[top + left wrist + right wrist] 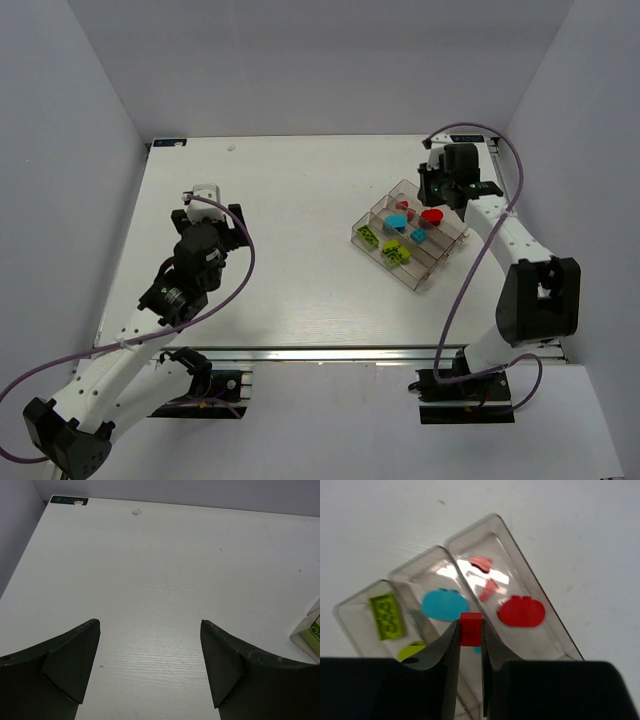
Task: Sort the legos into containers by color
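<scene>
Right gripper (469,632) clamps a red lego (471,625); centre it over the red compartment (507,562) (not the divider) before releasing; left gripper (150,625) spread wide

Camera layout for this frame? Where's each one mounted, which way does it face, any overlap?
Top external: high behind the bases, looking down on the table; both arms show.
Left wrist: on the left arm, facing across bare table to the far edge; the open left end effector frames the bottom.
Right wrist: on the right arm, looking down onto the tray; the right end effector is shut on a red brick.
Shared: all three catch the tray; the left wrist sees only a corner.
</scene>
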Controlling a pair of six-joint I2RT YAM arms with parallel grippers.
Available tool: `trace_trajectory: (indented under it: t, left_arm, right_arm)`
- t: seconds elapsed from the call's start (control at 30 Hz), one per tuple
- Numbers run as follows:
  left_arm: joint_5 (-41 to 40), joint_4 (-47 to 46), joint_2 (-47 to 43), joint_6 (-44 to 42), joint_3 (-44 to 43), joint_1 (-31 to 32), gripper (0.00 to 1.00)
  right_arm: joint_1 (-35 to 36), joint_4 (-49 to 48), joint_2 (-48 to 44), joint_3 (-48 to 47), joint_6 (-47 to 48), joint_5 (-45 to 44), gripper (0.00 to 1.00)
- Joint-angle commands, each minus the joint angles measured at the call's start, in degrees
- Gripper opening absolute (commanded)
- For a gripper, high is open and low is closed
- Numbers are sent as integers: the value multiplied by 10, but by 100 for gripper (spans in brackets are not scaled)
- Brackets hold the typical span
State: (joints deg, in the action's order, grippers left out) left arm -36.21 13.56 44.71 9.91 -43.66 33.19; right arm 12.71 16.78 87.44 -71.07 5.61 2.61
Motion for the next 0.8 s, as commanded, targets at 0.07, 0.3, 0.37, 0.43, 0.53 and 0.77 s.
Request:
trace_trajectory:
  t: [0.07,0.3,0.37,0.43,0.53,0.77]
  left_arm:
    - [17,4,2,-2,-5,1,91]
    - [24,4,6,-3,-6,1,90]
    - [30,5,7,-5,-7,1,91]
    - [40,4,8,-8,-6,1,91]
    - [44,5,9,-8,-6,1,91]
    - [47,5,9,-8,-7,1,91]
  right_arm:
    - [-58,15,41,-1,7,-6,0]
    - [-89,43,103,-29,15,27,0]
    - [-95,43,113,-31,17,29,1]
    - [-100,41,128,-32,16,29,12]
    - [-111,41,143,-38,13,32,19]
    - [-120,50,149,-54,12,47,38]
